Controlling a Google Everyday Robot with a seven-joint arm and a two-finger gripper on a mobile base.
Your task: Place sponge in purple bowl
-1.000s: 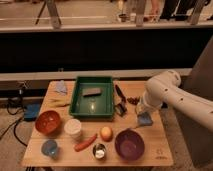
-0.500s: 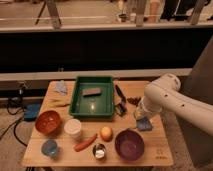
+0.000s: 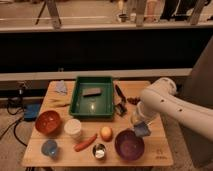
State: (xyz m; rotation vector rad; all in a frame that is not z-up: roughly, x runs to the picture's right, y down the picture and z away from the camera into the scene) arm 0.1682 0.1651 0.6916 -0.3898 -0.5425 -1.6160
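Camera view: gripper grips the sponge at the purple bowl's one o'clock rim; dropping it in remains.

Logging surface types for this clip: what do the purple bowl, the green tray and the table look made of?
Purple bowl: likely plastic, smooth with a dull sheen. Green tray: probably plastic, with uniform colour and a moulded rim. Table: wood by its pale tan look, with a matte finish. The gripper holds the sponge beside the bowl's upper right rim.
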